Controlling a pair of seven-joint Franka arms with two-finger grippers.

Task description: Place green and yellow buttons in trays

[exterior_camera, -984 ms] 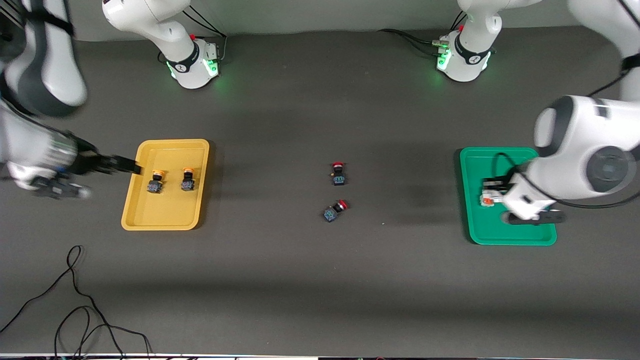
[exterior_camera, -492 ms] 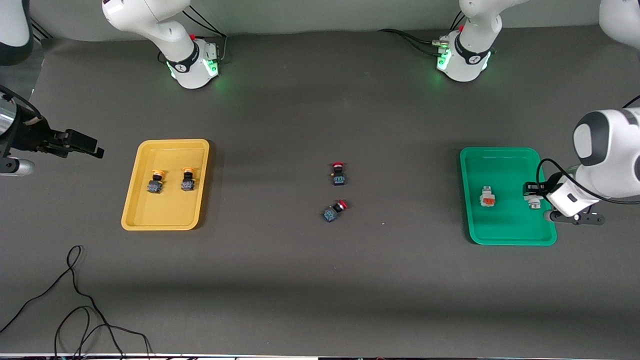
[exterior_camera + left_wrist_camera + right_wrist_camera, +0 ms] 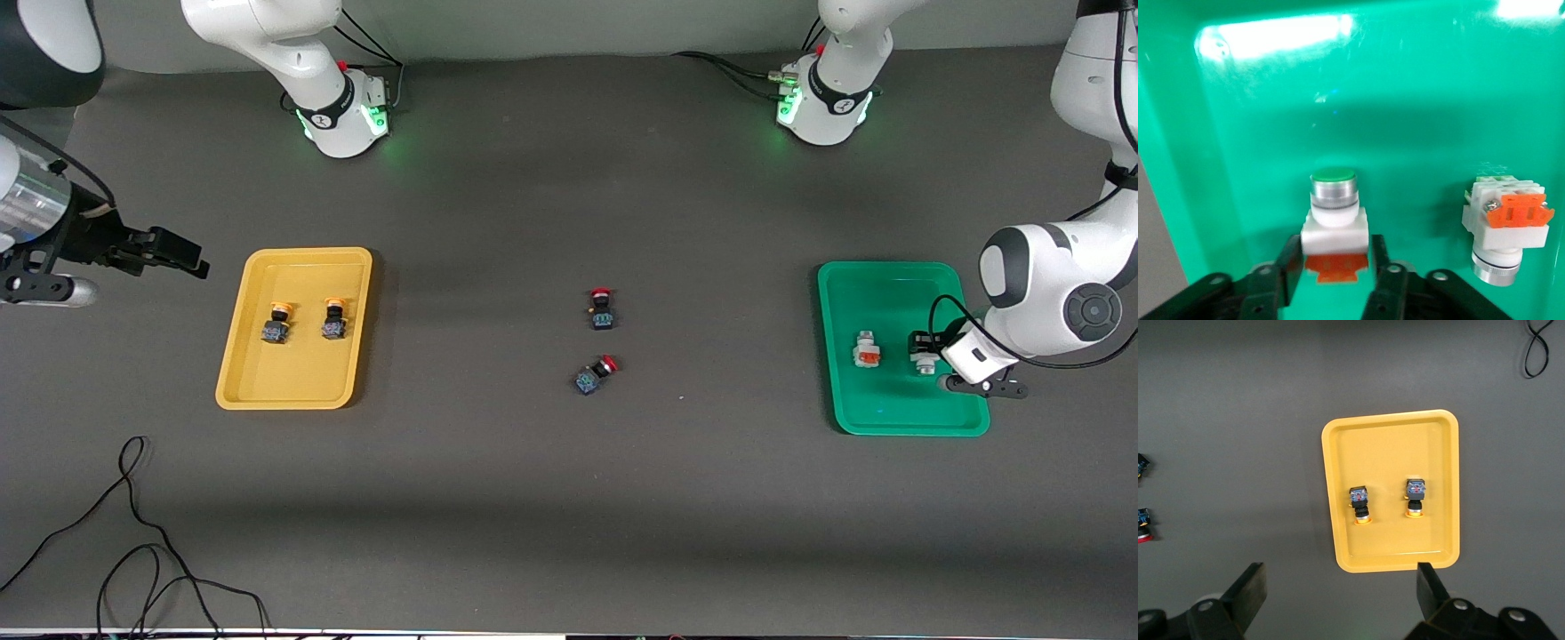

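Green-capped button (image 3: 1333,213) in my left hand (image 3: 1331,273): green round cap, metal collar, white body, orange block at the base. Fingers (image 3: 1288,263) pinch the white body from both sides, low in the green tray (image 3: 889,418). Second white button (image 3: 866,349) lies in the same tray, just beside, toward the right arm's end.

Left wrist view shows the green cap and that the second button's orange block (image 3: 1515,208) faces up; front view only gives white and orange blobs.

Yellow tray (image 3: 298,396): two yellow-capped buttons (image 3: 276,322) (image 3: 334,318), black-and-blue bodies, side by side, apart.

My right hand (image 3: 191,262) hangs over bare tabletop (image 3: 533,498) beside the yellow tray, fingers spread, holding nothing.

Two red-capped switches (image 3: 602,308) (image 3: 595,375) lie mid-tabletop, outside both trays.
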